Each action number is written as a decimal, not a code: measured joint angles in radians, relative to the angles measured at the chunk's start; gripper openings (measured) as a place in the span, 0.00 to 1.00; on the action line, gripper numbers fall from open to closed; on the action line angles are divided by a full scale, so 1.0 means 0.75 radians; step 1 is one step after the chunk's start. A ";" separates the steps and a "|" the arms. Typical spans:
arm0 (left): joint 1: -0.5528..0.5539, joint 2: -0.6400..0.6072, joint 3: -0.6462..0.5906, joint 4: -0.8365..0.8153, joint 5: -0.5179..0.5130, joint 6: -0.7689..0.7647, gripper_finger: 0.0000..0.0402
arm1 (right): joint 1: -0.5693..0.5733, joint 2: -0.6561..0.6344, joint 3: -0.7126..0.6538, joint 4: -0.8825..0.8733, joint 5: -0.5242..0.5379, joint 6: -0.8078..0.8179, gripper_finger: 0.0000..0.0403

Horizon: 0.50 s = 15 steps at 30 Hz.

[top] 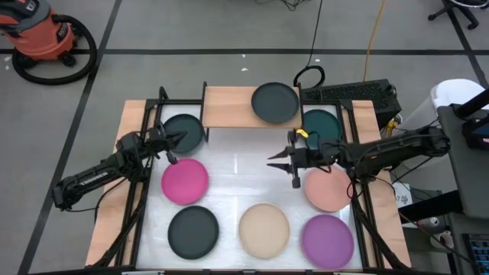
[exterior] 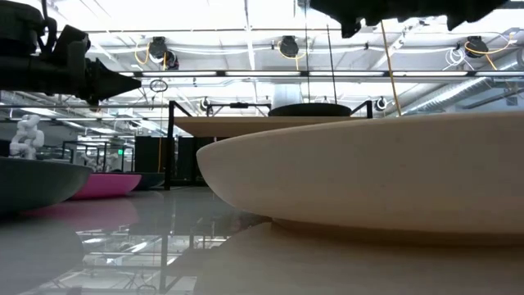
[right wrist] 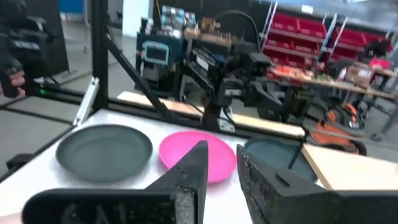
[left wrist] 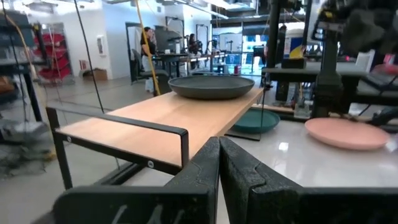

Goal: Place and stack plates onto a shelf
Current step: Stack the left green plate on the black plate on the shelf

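Note:
The light-wood shelf (top: 229,107) stands at the table's far edge, and one charcoal plate (top: 275,102) rests on its right half. Seven plates lie flat on the white table: teal (top: 185,130), teal (top: 322,126), magenta (top: 185,181), salmon (top: 328,189), charcoal (top: 192,231), beige (top: 264,230) and purple (top: 327,241). My left gripper (top: 182,138) hovers shut over the left teal plate and points at the shelf (left wrist: 161,118). My right gripper (top: 272,160) hangs over the bare table centre, left of the salmon plate. It points left, and its fingers (right wrist: 222,165) stand slightly open on nothing.
Black metal frames (top: 145,176) run along the table's left and right sides. The shelf's left half is bare wood. In the low view the beige plate (exterior: 368,180) fills the foreground. A black unit with cables (top: 351,93) sits behind the shelf's right end.

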 joint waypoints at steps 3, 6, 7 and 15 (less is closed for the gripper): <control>0.000 0.000 0.000 0.000 0.000 -0.138 0.04 | 0.007 0.000 -0.061 0.127 -0.001 0.000 0.17; 0.000 0.000 0.000 0.000 0.000 -0.270 0.04 | 0.007 0.000 -0.117 0.266 -0.004 0.013 0.17; 0.000 0.000 0.000 0.001 0.000 -0.294 0.04 | 0.006 0.000 -0.134 0.309 -0.005 0.016 0.17; 0.000 0.000 0.000 0.144 0.001 -0.394 0.04 | 0.013 0.000 -0.197 0.472 -0.005 0.037 0.17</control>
